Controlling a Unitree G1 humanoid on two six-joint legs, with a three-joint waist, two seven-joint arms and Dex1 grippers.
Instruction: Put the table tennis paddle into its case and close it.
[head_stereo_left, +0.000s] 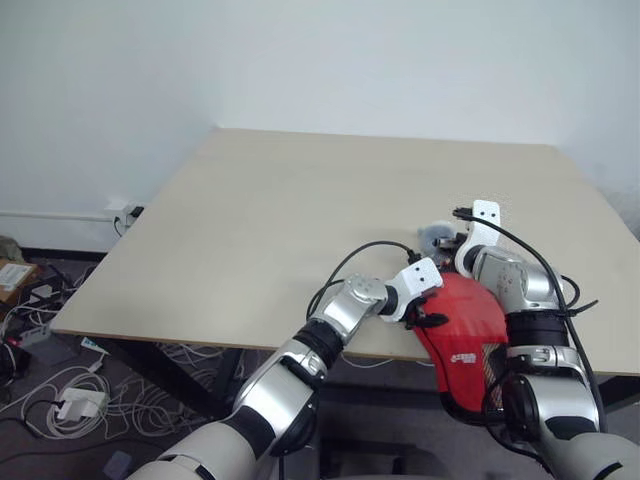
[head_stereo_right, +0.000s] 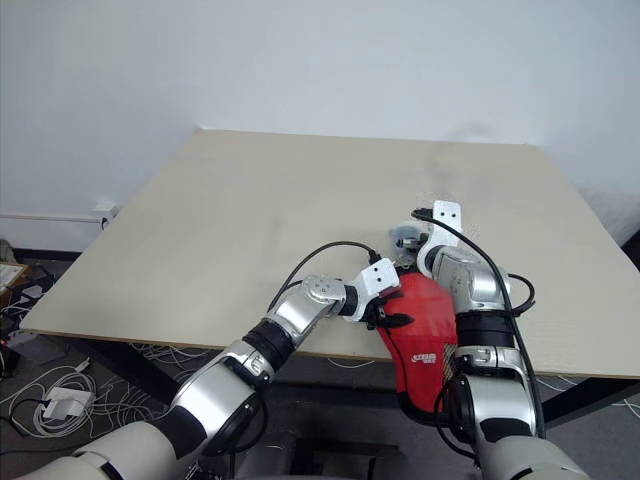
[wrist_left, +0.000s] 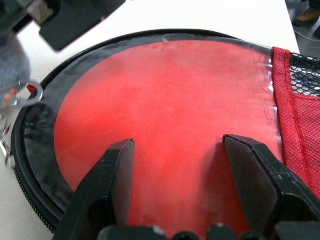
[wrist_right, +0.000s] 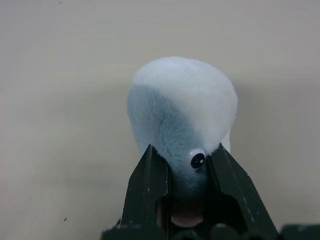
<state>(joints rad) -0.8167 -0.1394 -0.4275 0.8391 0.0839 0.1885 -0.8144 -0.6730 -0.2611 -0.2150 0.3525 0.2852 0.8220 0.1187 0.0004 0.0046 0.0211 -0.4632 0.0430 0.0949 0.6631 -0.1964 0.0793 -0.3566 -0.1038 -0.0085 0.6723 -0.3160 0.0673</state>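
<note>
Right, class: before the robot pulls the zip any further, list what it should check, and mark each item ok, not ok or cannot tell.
1. Paddle inside case, behind the clear half: ok.
2. Left gripper open, fingers resting on the clear half: ok.
3. Right gripper shut on the fluffy charm: ok.
4. Charm fixed to the zip puller: cannot tell.
5. Zip closed all round: cannot tell.
6. Case fully on the table: not ok, its narrow end overhangs the near edge.

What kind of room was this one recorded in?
Probably an office or lab test corner, not a home: a plain beige table against a bare white wall, with loose cables and power adapters tangled on the floor under and beside the table.
</note>
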